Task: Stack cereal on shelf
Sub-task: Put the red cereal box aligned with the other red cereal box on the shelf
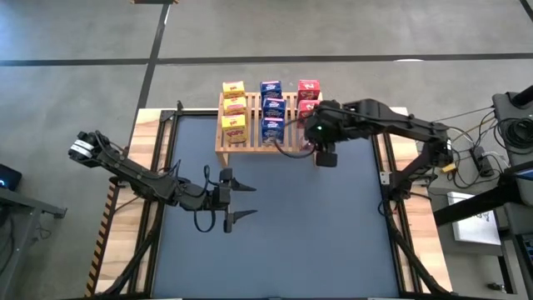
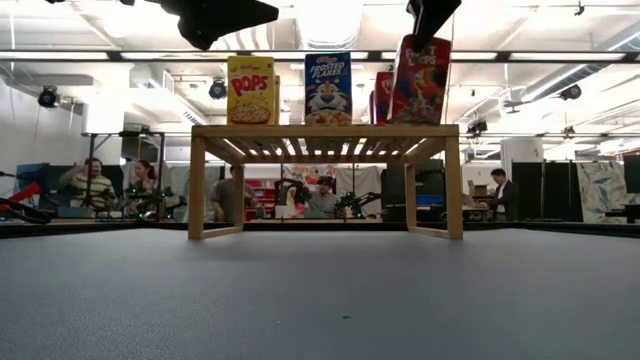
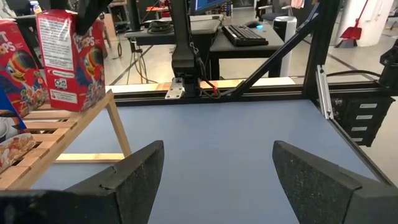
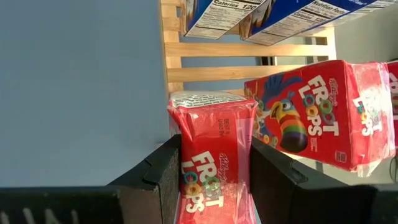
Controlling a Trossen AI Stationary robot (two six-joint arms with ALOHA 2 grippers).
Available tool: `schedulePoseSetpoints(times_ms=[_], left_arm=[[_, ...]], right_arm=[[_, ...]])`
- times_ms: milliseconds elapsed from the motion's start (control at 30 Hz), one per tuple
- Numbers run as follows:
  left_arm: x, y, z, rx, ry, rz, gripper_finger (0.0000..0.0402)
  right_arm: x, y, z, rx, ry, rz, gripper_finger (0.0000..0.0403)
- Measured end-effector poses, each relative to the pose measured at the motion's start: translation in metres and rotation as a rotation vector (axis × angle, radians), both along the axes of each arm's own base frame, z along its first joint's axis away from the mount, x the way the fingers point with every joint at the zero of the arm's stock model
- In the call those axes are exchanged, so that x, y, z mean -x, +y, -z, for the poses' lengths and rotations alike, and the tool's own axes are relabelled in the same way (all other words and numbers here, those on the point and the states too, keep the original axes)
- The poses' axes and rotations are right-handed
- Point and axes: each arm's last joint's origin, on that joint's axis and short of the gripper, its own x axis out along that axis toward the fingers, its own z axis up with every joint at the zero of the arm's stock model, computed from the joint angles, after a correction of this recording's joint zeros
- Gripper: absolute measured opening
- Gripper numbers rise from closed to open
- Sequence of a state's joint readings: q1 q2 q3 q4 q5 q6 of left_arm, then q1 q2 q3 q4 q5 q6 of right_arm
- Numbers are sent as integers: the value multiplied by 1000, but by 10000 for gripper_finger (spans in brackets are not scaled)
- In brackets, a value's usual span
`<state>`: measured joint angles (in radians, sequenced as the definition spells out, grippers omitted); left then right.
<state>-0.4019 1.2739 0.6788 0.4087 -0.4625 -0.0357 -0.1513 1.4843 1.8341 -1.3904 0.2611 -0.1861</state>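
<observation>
The wooden shelf (image 1: 250, 142) stands on its legs at the table's far middle. Rows of yellow (image 1: 233, 108), blue (image 1: 271, 107) and red (image 1: 309, 90) cereal boxes stand on its slats. My right gripper (image 1: 326, 157) hangs over the shelf's near right corner, shut on another red cereal box (image 4: 214, 155). In the low view that box (image 2: 420, 80) tilts over the shelf top. I cannot tell whether its lower end touches the slats. My left gripper (image 1: 243, 201) is open and level over the middle of the table, holding nothing. My right gripper pinches the red box between its two fingers, on two opposite faces (image 4: 186, 168) near its upper end. The fingers slant down from above. The box hangs tilted below them, with its lower end (image 3: 74, 102) at the shelf's near right corner.
Bare blue-grey tabletop (image 1: 283, 242) lies between the shelf and the near edge. Wooden rails and dark frame bars (image 1: 158, 167) run along both sides. Cables (image 1: 475, 158) lie off the right side. People (image 2: 95, 185) sit at desks beyond the far edge.
</observation>
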Motion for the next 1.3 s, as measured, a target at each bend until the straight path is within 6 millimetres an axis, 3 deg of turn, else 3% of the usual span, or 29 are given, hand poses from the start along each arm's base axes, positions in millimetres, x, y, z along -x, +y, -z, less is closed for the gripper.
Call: schedulePoseSetpoints(times_ms=[533, 1300], left_arm=[[0, 0, 1, 1, 7, 0, 283], [0, 0, 1, 6, 6, -1, 283]], right_arm=[[-2, -9, -3, 23, -2, -14, 184], [-11, -12, 1, 44, -5, -45, 185]])
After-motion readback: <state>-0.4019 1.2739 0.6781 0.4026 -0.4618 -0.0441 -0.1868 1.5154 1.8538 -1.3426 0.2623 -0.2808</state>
